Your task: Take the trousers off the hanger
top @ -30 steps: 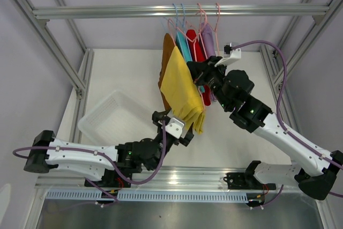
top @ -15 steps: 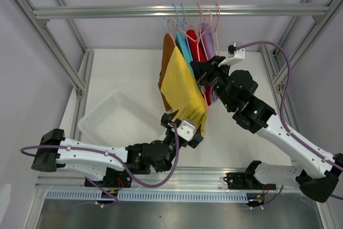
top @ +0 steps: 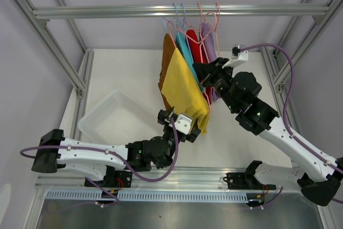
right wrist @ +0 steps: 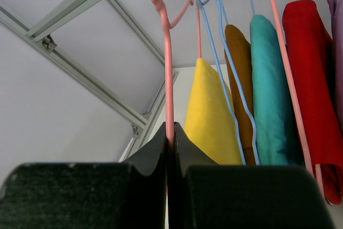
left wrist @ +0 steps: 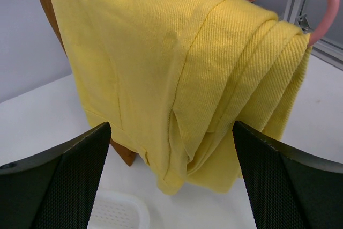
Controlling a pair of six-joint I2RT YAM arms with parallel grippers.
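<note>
1. Our right pincer is clenching the pink hanger, having drawn it slightly rightward.
2. Our left pincer is gaping, now lining up just below the yellow trousers hanging there.
3. We are judging the grab imminent; the pulling-off is not yet starting.

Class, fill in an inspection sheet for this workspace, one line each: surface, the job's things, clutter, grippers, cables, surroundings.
Surface: white table, with a clear tray on its left side.
Job's things: yellow trousers, brown trousers, teal trousers, red trousers and lilac trousers hang folded on hangers from the rail.
Clutter: nothing seen.
Grippers: left gripper open, fingers either side of the yellow trousers' lower end; right gripper shut on a pink hanger.
Cables: purple cables loop along both arms.
Surroundings: metal frame, white walls.
</note>
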